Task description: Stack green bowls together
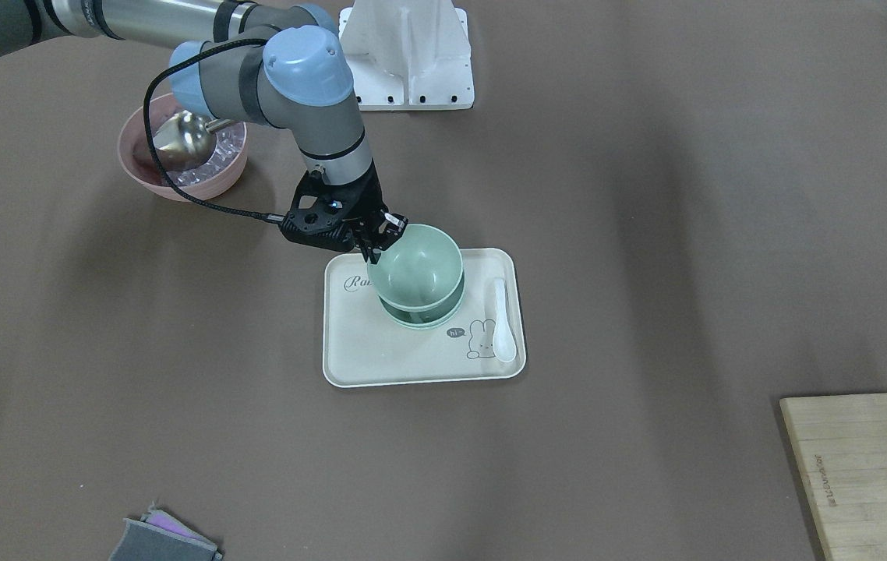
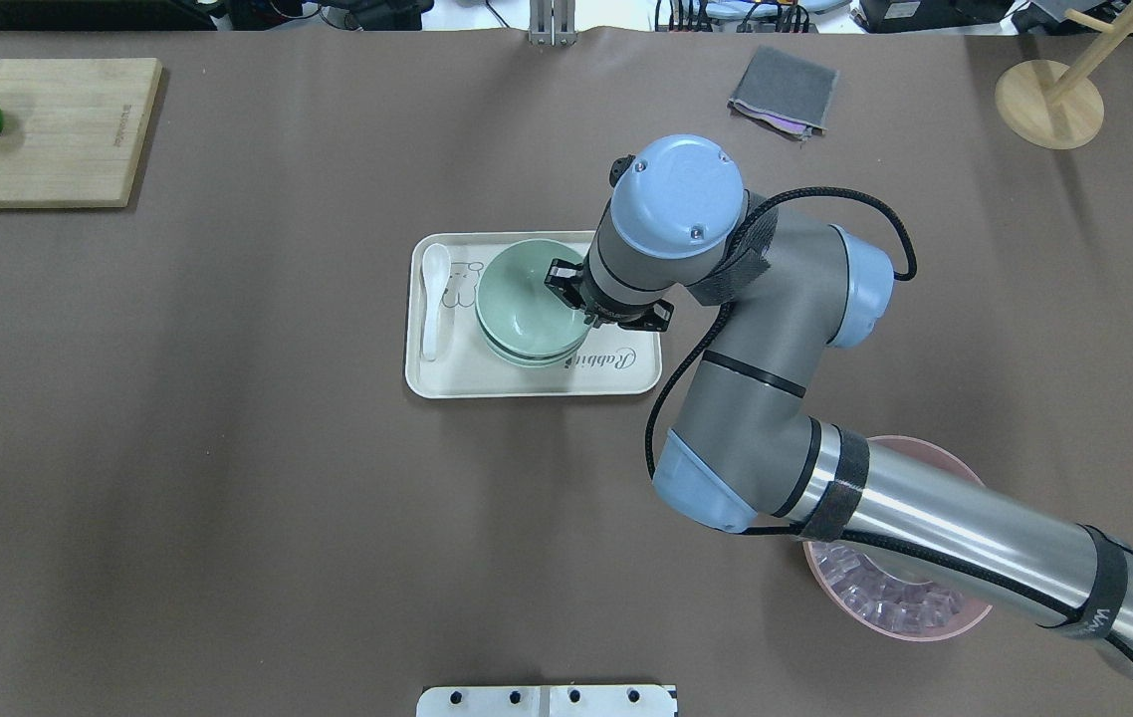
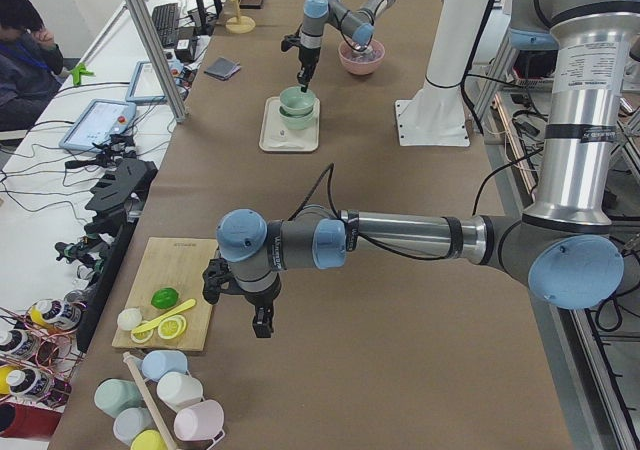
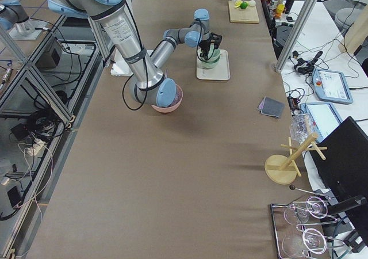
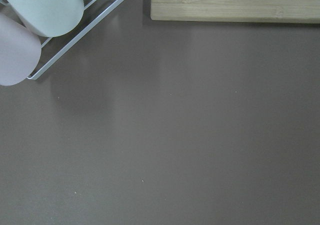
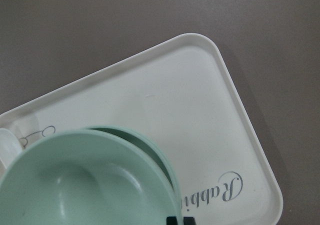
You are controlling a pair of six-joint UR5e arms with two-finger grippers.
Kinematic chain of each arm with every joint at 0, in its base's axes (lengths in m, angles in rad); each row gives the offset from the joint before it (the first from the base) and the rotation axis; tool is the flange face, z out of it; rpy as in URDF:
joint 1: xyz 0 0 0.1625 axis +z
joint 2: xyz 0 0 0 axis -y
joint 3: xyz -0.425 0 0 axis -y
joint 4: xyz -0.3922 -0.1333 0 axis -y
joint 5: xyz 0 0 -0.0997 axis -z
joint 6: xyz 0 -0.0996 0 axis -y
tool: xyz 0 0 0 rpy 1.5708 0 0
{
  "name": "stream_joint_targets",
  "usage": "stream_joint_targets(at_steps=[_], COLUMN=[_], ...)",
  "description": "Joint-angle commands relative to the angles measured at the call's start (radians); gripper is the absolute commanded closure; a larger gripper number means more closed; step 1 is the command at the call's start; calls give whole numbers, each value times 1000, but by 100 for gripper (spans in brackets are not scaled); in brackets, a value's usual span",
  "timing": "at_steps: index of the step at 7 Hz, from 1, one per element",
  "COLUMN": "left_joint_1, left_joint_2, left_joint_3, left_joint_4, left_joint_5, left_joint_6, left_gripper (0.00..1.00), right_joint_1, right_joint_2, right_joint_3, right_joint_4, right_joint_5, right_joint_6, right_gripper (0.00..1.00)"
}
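Observation:
My right gripper point(image 1: 379, 240) is shut on the rim of a pale green bowl point(image 1: 418, 265) and holds it tilted, resting in the top of the other green bowl on the cream tray point(image 1: 381, 351). From overhead the held bowl point(image 2: 522, 299) covers the other bowl, whose rim shows below it. The right wrist view shows the held bowl point(image 6: 85, 185) over a lower bowl's rim point(image 6: 150, 142). My left gripper point(image 3: 262, 325) hangs above bare table near the cutting board; I cannot tell whether it is open.
A white spoon point(image 1: 504, 327) lies on the tray beside the bowls. A pink bowl point(image 1: 178, 183) with a metal scoop point(image 1: 182, 140) stands under my right arm. A wooden cutting board point(image 2: 49, 129) with fruit and a grey cloth point(image 2: 784, 90) lie at the far edge.

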Motion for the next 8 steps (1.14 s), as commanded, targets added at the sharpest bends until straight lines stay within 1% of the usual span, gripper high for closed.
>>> stream_joint_targets(at_steps=[1,4,8], left_joint_1=[1,1,1], left_joint_2=[0,0,1], left_joint_3=[-2,-2,0], left_joint_4=[0,0,2], left_joint_5=[0,0,0], left_joint_6=[-2,0,0], left_gripper=[1,1,1], right_joint_1=[-1,-6,-12], right_joint_2=[-1,0,6], right_joint_3=[-19,-45,-45], right_joint_4=[35,36,36], right_joint_5=[-3,-10,-23], right_joint_6=[1,-2,0], right_gripper=[100,100,100])
